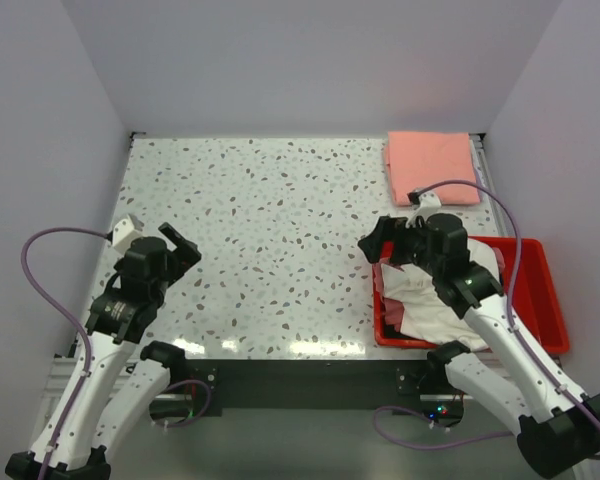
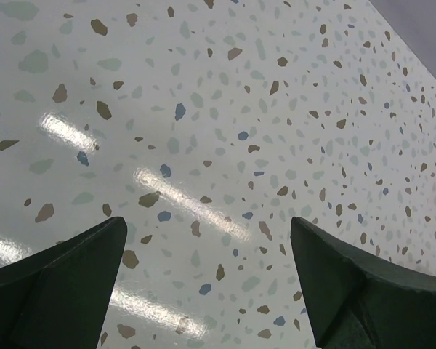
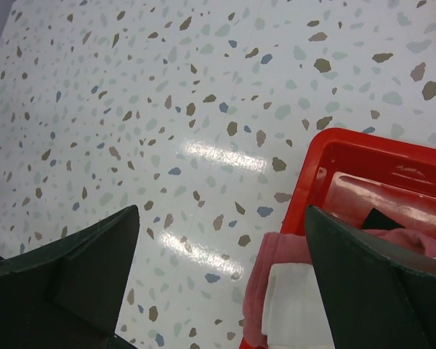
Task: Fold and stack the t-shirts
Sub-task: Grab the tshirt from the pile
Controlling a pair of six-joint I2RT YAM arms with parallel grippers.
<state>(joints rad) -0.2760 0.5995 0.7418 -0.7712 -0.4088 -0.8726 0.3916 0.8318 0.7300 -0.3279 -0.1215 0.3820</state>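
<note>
red bin (image 1: 552, 296), crumpled white shirt (image 1: 432, 306) inside

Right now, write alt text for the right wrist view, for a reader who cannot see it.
The open right gripper hangs above a speckled terrazzo tabletop, beside the corner of a red plastic bin. A dusty-pink cloth shirt and a white cloth shirt bulge over the bin's rim.

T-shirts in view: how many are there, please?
3: salmon shirt folded far right on the table; white shirt and pink shirt in the bin, where more may hide.
</note>
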